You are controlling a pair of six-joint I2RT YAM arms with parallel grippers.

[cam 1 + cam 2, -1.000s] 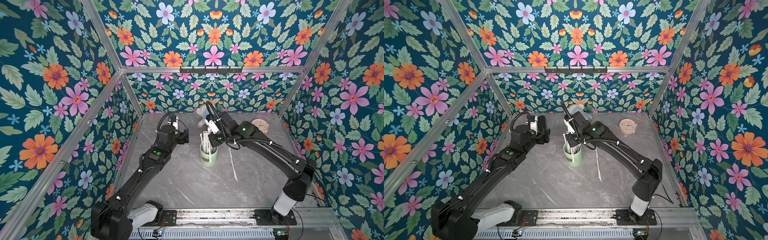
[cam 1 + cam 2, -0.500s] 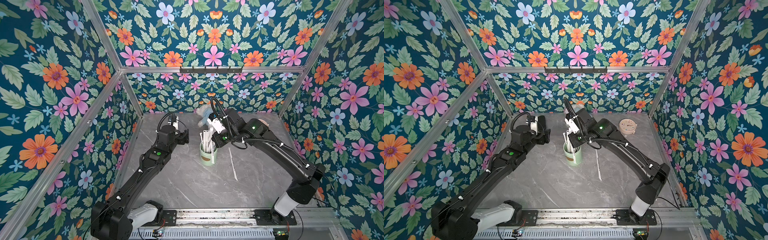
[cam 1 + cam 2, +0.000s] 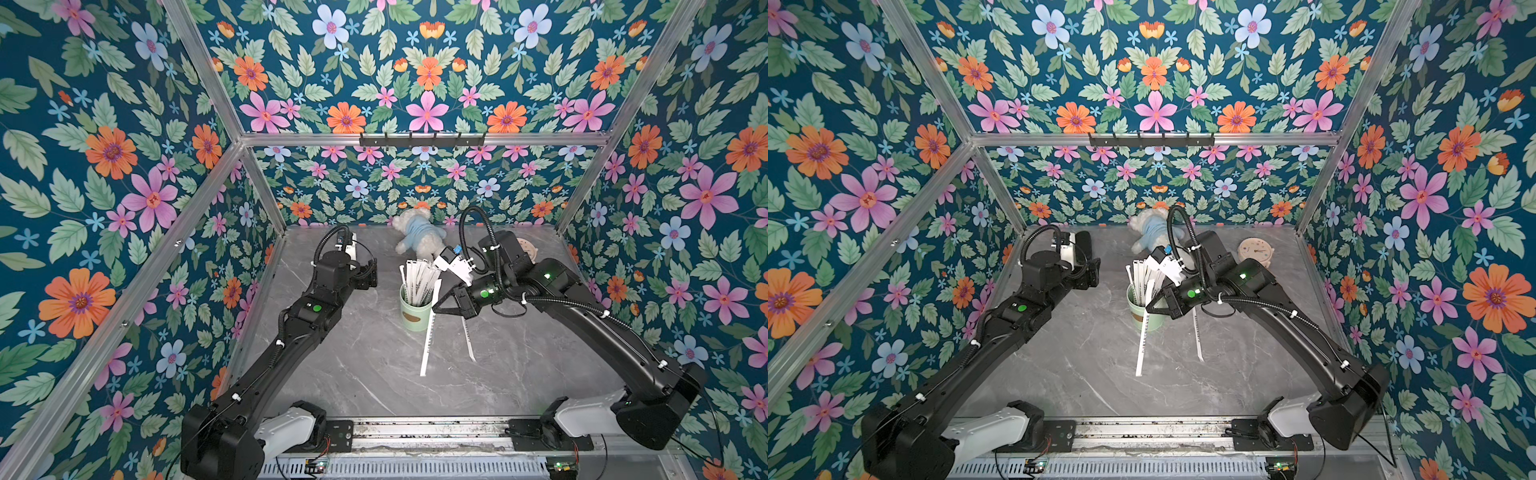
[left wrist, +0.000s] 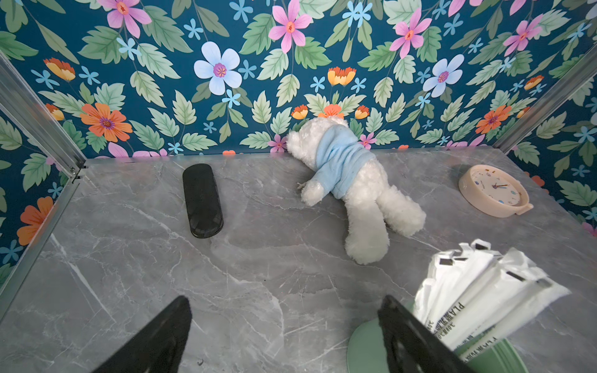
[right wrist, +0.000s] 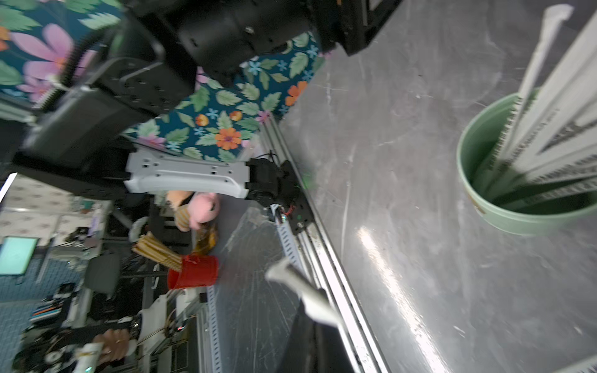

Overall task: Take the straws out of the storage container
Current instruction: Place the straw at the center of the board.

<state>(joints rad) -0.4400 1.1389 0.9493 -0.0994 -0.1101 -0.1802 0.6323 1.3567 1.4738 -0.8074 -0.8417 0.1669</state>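
Center frame, on grey marble table [image 3: 374, 390]: mint storage container [image 3: 417, 312], upright, packed with straws [image 3: 417, 277]. Left of it, left gripper [image 3: 371, 272], empty, jaws wide apart. Right of it, right gripper [image 3: 434, 308], clamped on 1 held straw [image 3: 428, 340], dangling tableward; 1 loose straw [image 3: 468, 340] flat alongside. Featherlight, stiff, probably slick paper: best pinched near the top ends.
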